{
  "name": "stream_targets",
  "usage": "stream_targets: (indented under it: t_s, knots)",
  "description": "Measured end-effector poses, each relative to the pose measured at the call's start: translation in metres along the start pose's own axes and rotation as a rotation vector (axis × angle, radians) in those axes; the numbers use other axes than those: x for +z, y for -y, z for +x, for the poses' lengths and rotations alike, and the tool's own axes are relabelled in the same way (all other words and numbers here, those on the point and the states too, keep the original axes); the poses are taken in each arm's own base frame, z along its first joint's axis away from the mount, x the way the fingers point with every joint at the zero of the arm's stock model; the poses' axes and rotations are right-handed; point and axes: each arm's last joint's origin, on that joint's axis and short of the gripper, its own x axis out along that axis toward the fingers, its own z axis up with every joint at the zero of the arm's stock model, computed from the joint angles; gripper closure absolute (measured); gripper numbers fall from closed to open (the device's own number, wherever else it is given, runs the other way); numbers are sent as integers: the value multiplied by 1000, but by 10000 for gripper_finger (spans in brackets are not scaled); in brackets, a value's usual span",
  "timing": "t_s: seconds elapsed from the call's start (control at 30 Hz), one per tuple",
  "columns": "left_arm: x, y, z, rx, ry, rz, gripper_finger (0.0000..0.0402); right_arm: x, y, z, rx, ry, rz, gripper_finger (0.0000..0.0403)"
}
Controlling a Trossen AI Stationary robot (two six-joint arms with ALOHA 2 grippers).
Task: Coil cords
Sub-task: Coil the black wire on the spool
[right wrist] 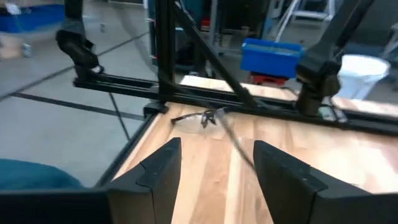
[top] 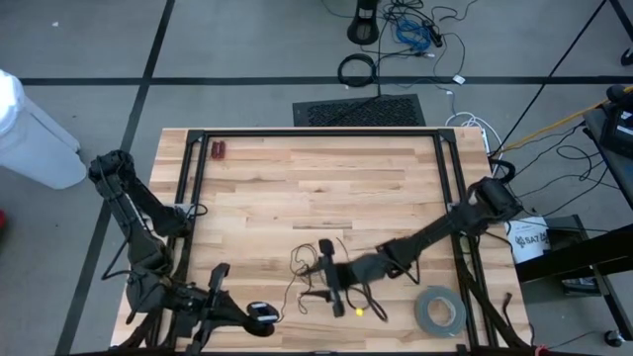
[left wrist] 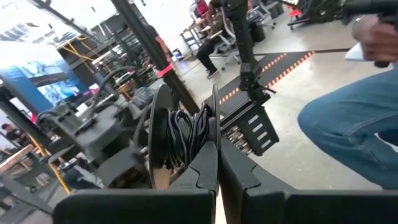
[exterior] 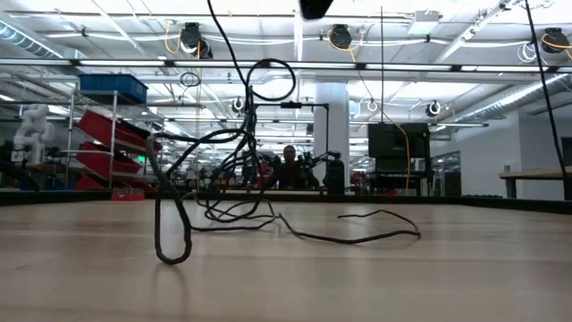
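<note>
Setting: wide workshop hall with ceiling lights and shelving is seen beyond a pale wooden plank table (top: 297, 178) framed by black rails.

Cord: one very thin black cord (top: 309, 265) is seen on the near middle of the table as loose wiry strands. In the low view the thin black cord (exterior: 234, 179) stands up in tangled loops, with one strand trailing flat along the wood and another rising out of the picture.

Right tool: the right tool (top: 336, 294) is held well above the table, at the end of the dark right arm stretched across from the table's right edge. In its wrist view the two dark fingers (right wrist: 158, 169) are spread wide with a blurred strand of cord between them; nothing is held.

Left tool: the left tool (top: 259, 314) is parked at the near left edge of the table. Its fingers (left wrist: 202, 165) are pressed together, and a small round spool with black winding is seen just ahead of them; whether it is gripped cannot be told.

Other items: a grey tape roll (top: 439, 311) lies flat near the right front corner, well apart from the cord. A small red object (top: 219, 149) rests by the far left rail.

Done: no tidy coil is seen on the table; the strands remain a sprawl.

Left: judged from this, most of the job remains. The loose loops must be gathered and wound into a compact bundle.
</note>
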Motion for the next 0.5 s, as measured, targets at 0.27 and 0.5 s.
stream_targets:
  t_s: [0.27,0.5]
  knots:
    - [1,2,-2,-12,8,-5,398,-2,24,6,86,-30,-15,231]
    - [2,3,-2,-14,9,-6,398,-7,37,11,102,-36,-3,232]
